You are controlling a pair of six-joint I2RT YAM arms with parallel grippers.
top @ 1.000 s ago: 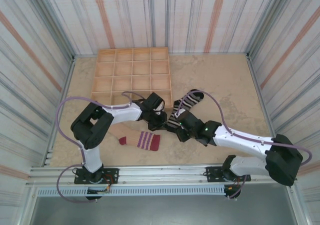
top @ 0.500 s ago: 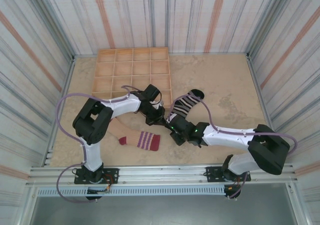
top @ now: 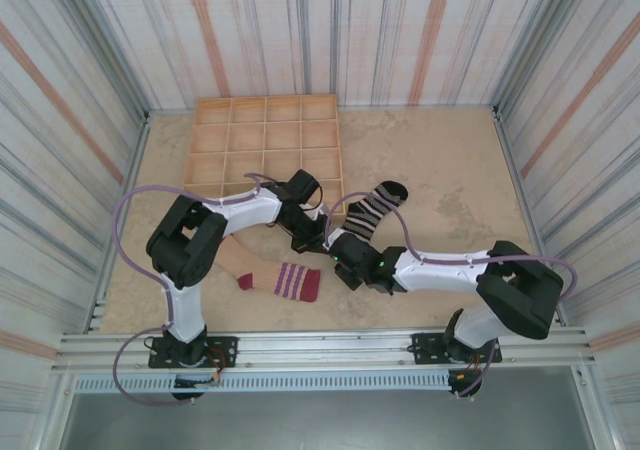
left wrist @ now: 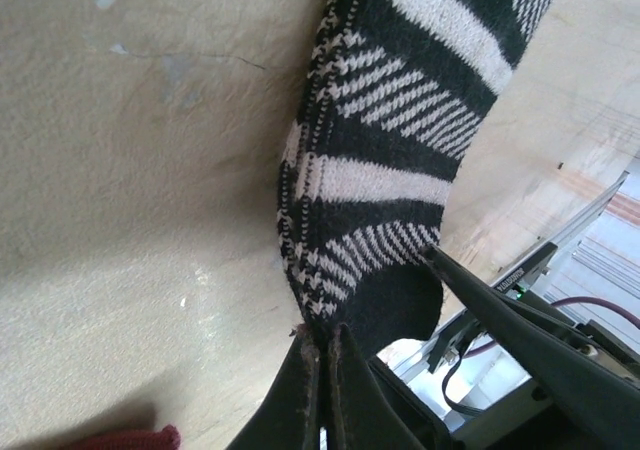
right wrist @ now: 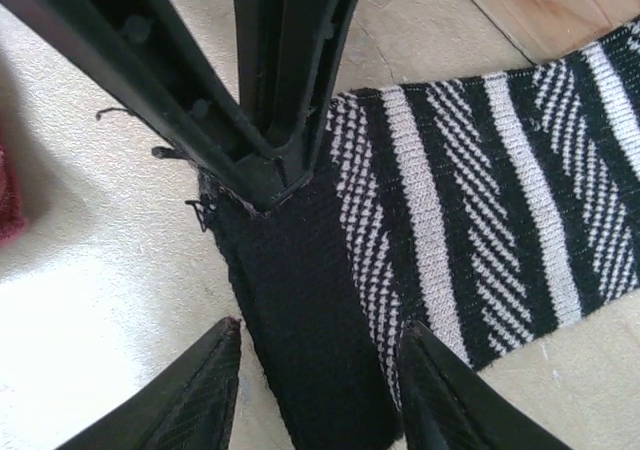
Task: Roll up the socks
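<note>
Black striped sock (top: 372, 210) lies flat on the table (top: 460, 160), near the beige sock (top: 272, 276); your left hand (left wrist: 322, 370) has its fingers together, tips at the cuff's corner; your right hand (right wrist: 318, 335) straddles the cuff, fingers apart.

Soft, even light is spread over the table (top: 450, 160) from above, and only pale shadows are cast beneath the arms. On the left wrist view the black sock (left wrist: 400, 170) is rendered crisp, while the left gripper (left wrist: 322, 340) is blurred and dark. On the right wrist view the pale surface at lower left is nearly washed out, and the right gripper (right wrist: 320, 390) is softened.
</note>
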